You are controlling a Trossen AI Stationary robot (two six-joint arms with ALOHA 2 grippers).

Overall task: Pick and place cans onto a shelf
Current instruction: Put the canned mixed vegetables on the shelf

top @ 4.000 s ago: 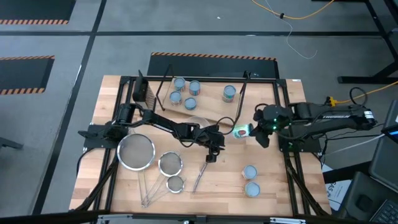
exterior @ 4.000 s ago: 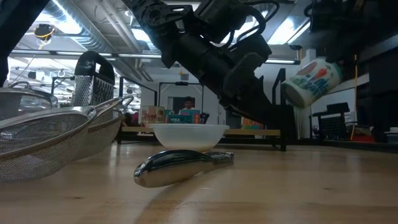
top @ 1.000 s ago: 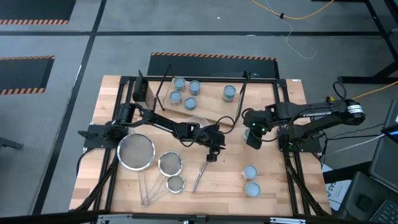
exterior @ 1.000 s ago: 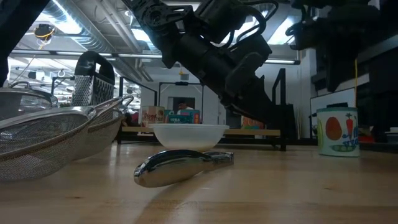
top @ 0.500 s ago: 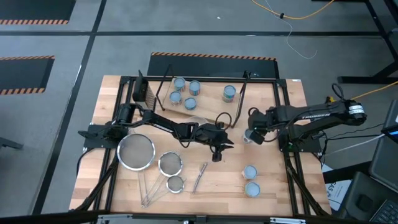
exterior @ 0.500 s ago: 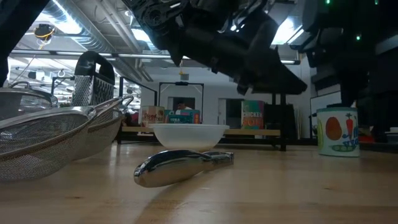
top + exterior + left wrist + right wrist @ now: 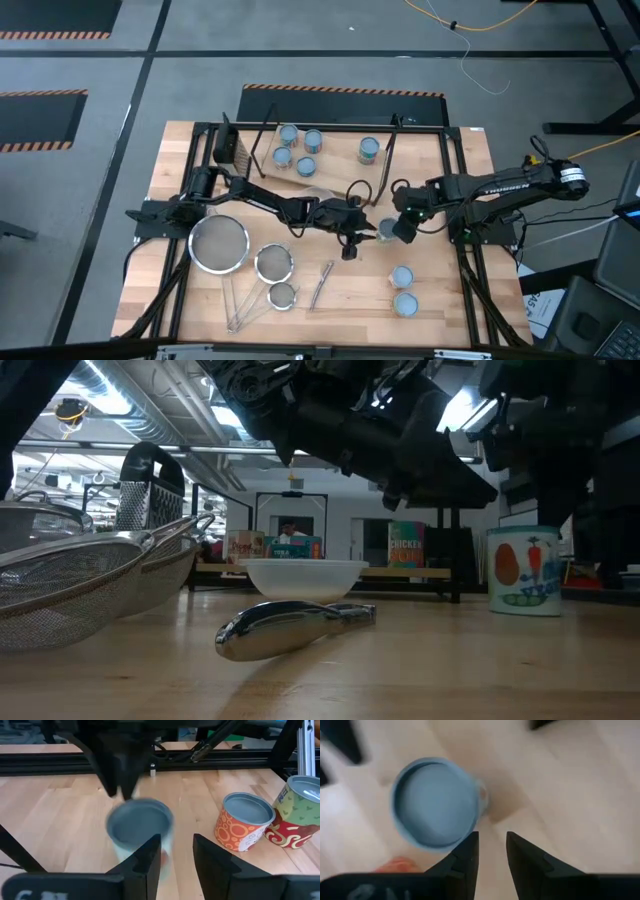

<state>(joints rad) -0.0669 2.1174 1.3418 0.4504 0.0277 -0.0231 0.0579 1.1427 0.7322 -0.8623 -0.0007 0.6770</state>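
A can (image 7: 385, 230) with a pale blue top stands upright on its base on the table between my two grippers. It also shows in the low view (image 7: 525, 570), the right wrist view (image 7: 435, 802) and, blurred, the left wrist view (image 7: 140, 827). My right gripper (image 7: 402, 229) (image 7: 492, 840) is partly open, pointing down at the can's right side. My left gripper (image 7: 352, 240) (image 7: 175, 850) is partly open, a little left of the can and apart from it. The shelf (image 7: 340, 152) at the back carries several cans (image 7: 300, 150). My right gripper meets the can's side just under the top rim (image 7: 479, 817) with the outer side of one finger (image 7: 470, 847). The partly open fingers come from above, pointing down. The can stands upright on the table.
Two more cans (image 7: 402, 290) (image 7: 244, 820) stand near the table's front right. Three steel strainers (image 7: 240, 258) lie front left, a metal utensil (image 7: 322, 285) in the middle, a clear bowl (image 7: 318, 195) behind the left arm, and a grater (image 7: 228, 148) at the back left.
My right gripper has come down from above the can to its right side. The can has come down upright onto the table, then slid a little toward the left. My left gripper has lifted and gone right, toward the can.
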